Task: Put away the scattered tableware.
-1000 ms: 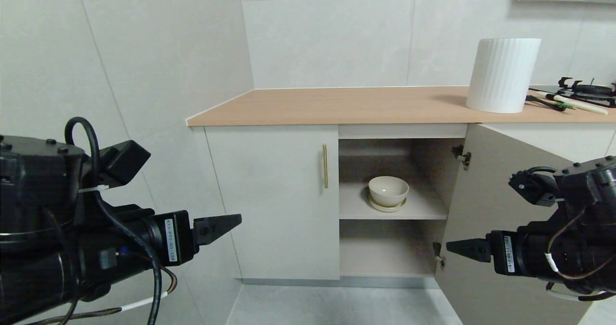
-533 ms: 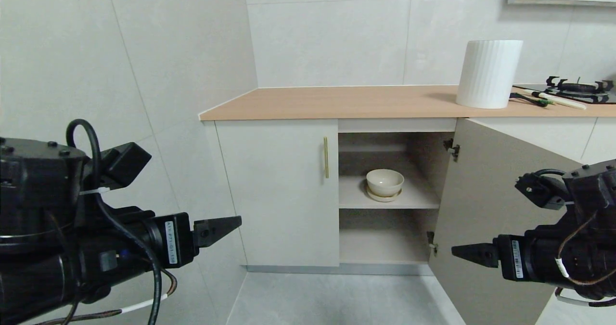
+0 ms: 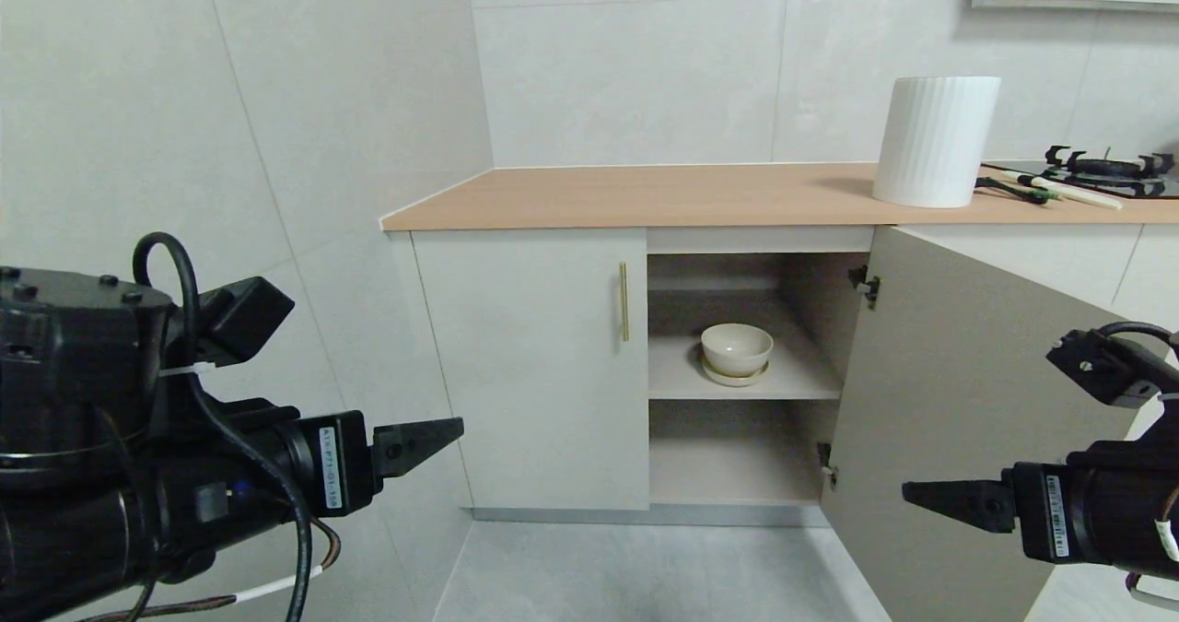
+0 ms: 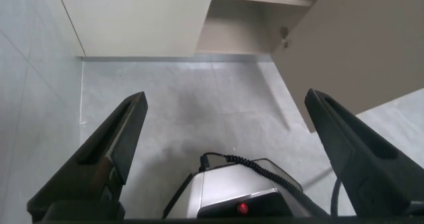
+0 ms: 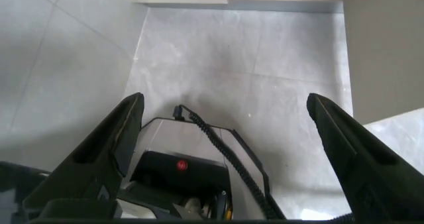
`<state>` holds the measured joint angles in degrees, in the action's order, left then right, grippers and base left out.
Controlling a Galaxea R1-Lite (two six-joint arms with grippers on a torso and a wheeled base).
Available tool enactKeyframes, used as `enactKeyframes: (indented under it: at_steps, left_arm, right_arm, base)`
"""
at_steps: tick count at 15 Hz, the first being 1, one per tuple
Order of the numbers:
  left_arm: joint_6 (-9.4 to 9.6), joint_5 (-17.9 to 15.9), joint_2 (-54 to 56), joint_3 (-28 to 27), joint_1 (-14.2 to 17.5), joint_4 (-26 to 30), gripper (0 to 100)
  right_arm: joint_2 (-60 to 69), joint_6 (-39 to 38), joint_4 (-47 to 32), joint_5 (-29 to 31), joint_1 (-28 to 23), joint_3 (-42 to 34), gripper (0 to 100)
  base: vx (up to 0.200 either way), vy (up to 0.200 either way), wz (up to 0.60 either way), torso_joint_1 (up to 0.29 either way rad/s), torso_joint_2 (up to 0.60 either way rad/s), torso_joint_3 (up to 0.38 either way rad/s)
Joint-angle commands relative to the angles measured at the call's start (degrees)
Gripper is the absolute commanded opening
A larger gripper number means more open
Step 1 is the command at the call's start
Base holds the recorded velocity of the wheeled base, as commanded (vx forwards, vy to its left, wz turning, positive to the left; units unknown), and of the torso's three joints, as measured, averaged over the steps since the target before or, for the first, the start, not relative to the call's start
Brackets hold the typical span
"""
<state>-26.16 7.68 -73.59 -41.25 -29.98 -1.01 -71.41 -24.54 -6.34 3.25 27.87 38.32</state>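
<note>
Slid the right claw point(image 5: 225, 99) lower and further right since a moment ago, just in front of the open cupboard door point(image 3: 949, 401). Left claw point(image 4: 225, 97) parked low on the left. Both spread wide, gripping nothing. Bowl point(image 3: 737, 348) sitting on a saucer point(image 3: 732, 379) on the middle shelf point(image 3: 801, 382), well apart from both.
</note>
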Motion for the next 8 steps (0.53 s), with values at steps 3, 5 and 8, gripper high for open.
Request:
enactKeyframes:
  at_steps: [3, 5, 8]
  left_arm:
    - [-0.03, 0.05, -0.67, 0.03, 0.01, -0.04, 100]
    - [-0.12, -0.03, -0.76, 0.03, 0.01, -0.04, 100]
    - [-0.12, -0.03, -0.76, 0.03, 0.01, -0.04, 100]
  right_arm:
    - [0.31, 0.11, -7.11, 0.17, -0.18, 2.55, 100]
    - [-0.04, 0.72, -11.15, 0.35, -0.27, 3.96, 100]
    - [-0.75, 0.9, -11.5, 0.61, -0.53, 3.96, 100]
  base:
    - [0.0, -0.2, 0.0, 0.001, 0.0, 0.002]
    - [0.0, -0.2, 0.0, 0.015, 0.0, -0.005]
    - [0.0, -0.2, 0.0, 0.004, 0.0, 0.001]
